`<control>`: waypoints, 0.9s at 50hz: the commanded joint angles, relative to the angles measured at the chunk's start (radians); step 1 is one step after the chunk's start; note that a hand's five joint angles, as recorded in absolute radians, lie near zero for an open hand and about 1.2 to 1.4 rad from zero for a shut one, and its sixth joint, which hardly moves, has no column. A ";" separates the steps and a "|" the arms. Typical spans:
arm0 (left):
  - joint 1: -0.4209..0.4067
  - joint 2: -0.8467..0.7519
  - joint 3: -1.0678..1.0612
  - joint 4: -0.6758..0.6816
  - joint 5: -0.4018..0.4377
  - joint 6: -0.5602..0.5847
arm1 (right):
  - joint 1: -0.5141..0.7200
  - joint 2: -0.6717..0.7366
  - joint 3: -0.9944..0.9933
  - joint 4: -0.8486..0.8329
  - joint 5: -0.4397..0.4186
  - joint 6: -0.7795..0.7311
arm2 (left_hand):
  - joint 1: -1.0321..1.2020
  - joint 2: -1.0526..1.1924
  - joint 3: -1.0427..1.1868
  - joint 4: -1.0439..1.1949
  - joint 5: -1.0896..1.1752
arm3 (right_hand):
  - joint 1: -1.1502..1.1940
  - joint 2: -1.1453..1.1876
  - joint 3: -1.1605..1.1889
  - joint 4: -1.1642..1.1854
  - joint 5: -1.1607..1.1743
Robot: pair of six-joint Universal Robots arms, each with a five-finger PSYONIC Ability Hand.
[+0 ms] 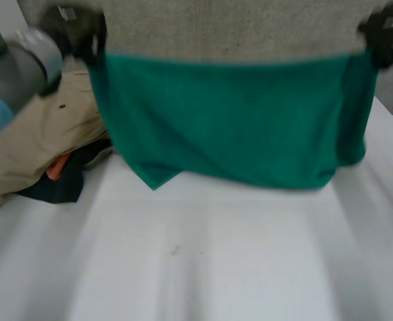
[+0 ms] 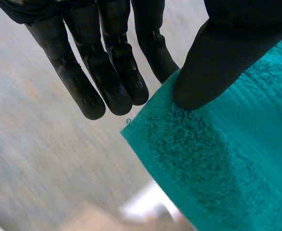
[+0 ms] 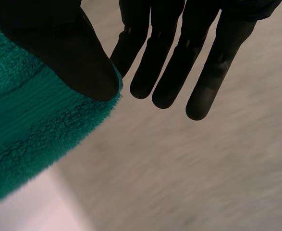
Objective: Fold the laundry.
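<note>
Left hand (image 2: 112, 72) raised at the far-left side of the table (image 1: 216, 267), fingers straight and close together. Its thumb presses one top corner of the green towel (image 1: 236, 120) against the nearest finger, so it pinches the cloth. Right hand (image 3: 179, 62) raised at the far-right side in the same pose: fingers straight, thumb clamping the other top corner against the first finger.

The towel hangs spread between the two hands over the far half of the table. Can't tell whether its bottom edge touches the surface.

At the table's left edge lies a pile: tan garment (image 1: 42, 140), dark garment (image 1: 59, 190) under it, an orange scrap (image 1: 57, 167) between them. The towel's left side covers part of the tan garment. The left arm (image 1: 15, 67) cuts off the pile's far end.
</note>
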 commanded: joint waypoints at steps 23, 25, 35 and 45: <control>-0.016 0.118 -0.585 0.315 0.026 0.023 | -0.080 -0.102 0.535 -0.206 -0.047 0.188 | 0.250 0.201 0.204 0.196 0.234 | 0.284 0.224 0.214 0.207 0.201; -0.016 0.147 -0.683 0.300 0.034 0.093 | -0.109 -0.118 0.607 -0.142 -0.076 0.139 | 0.250 0.201 0.204 0.196 0.234 | 0.284 0.224 0.214 0.207 0.201; -0.012 0.301 -1.036 0.133 0.010 0.377 | -0.226 -0.226 0.819 0.180 -0.130 -0.205 | 0.250 0.201 0.204 0.196 0.234 | 0.284 0.224 0.214 0.207 0.201; -0.058 0.330 -1.159 -0.100 -0.023 0.477 | -0.279 -0.339 0.917 0.473 -0.107 -0.553 | 0.250 0.201 0.204 0.196 0.234 | 0.284 0.224 0.214 0.207 0.201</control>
